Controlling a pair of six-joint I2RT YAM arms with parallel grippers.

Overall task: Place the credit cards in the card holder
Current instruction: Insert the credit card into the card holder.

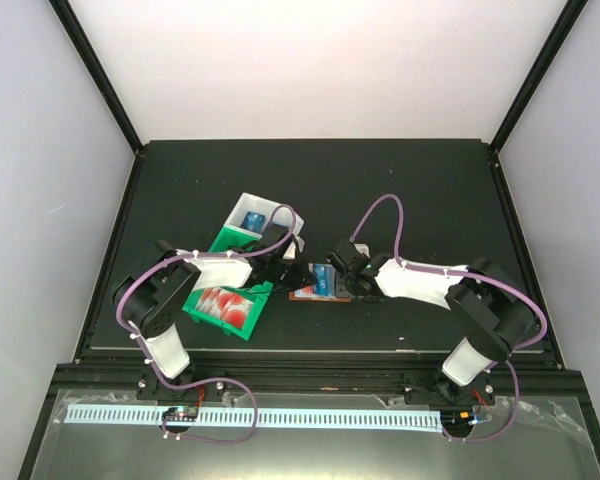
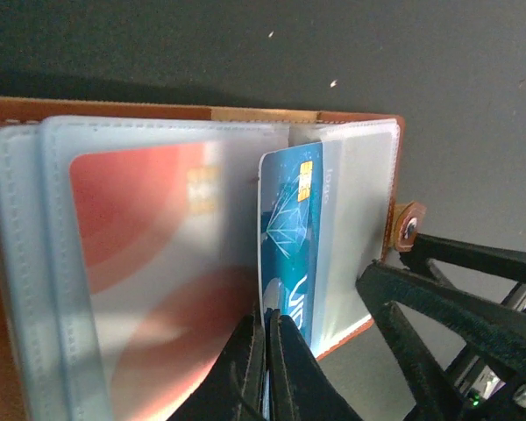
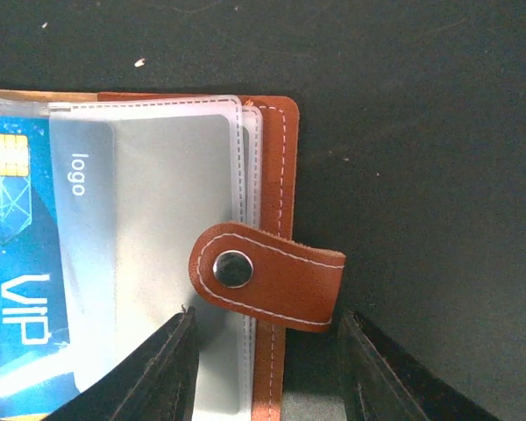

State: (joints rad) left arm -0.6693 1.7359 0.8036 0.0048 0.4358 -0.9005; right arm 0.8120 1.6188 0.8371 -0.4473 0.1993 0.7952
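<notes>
At mid-table, card holder (image 1: pixel 313 289): lay open between both grippers.
Blue card (image 2: pixel 289 237): against a clear pocket (image 2: pixel 355 228) — beside the pocketed red card (image 2: pixel 149 237).
Left gripper (image 2: pixel 265 351): pinched tight on the Blue card's near edge.
Right gripper (image 3: pixel 265 338): jaws half apart, straddling the snap tab (image 3: pixel 267 276) — clasping nothing.

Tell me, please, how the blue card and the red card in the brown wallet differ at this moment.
The blue card shows a bare, sharp face; the red card looks hazy behind its clear pocket. The blue card is pinched at its lower edge by the left gripper; no gripper holds the red card. Both carry a gold chip.
</notes>
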